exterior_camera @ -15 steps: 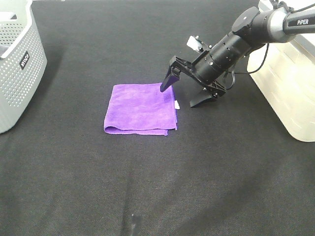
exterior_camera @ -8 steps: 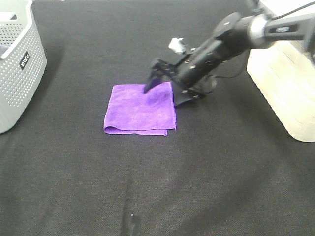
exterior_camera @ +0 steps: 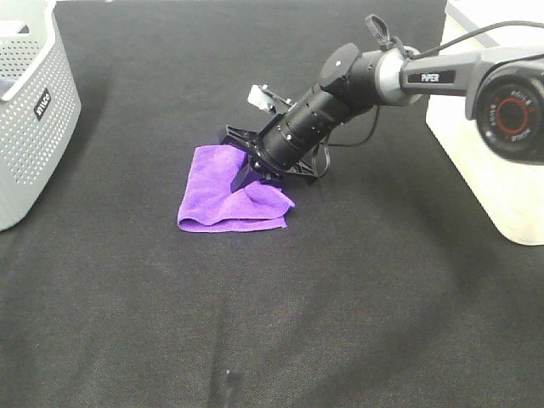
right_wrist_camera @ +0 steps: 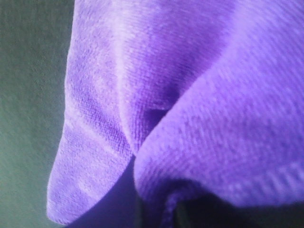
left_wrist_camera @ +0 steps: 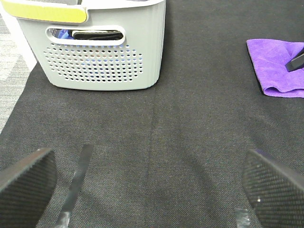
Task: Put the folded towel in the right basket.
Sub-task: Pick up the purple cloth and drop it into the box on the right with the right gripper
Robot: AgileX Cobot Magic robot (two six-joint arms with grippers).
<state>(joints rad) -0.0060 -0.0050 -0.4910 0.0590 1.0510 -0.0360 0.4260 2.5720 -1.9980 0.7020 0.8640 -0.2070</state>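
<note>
The folded purple towel [exterior_camera: 212, 191] lies on the black table mat, left of centre, with its right edge bunched up into a raised fold. My right gripper [exterior_camera: 249, 176] has reached across and presses into that bunched edge, one dark finger showing on top of the cloth. It looks shut on the towel. The right wrist view is filled by gathered purple towel [right_wrist_camera: 190, 95] very close up. The towel also shows in the left wrist view [left_wrist_camera: 275, 66]. My left gripper [left_wrist_camera: 147, 190] is open and empty, high over the mat. The right basket [exterior_camera: 501, 144] is cream white at the right edge.
A grey perforated basket [exterior_camera: 30, 110] stands at the far left; it also shows in the left wrist view [left_wrist_camera: 104, 52] with dark and blue items inside. The right arm [exterior_camera: 374, 81] stretches from the right basket's side to the towel.
The right gripper moved left and down from beside the towel's right edge onto it. Its wide-open fingers closed, and the towel's right edge got pushed left and bunched up.
</note>
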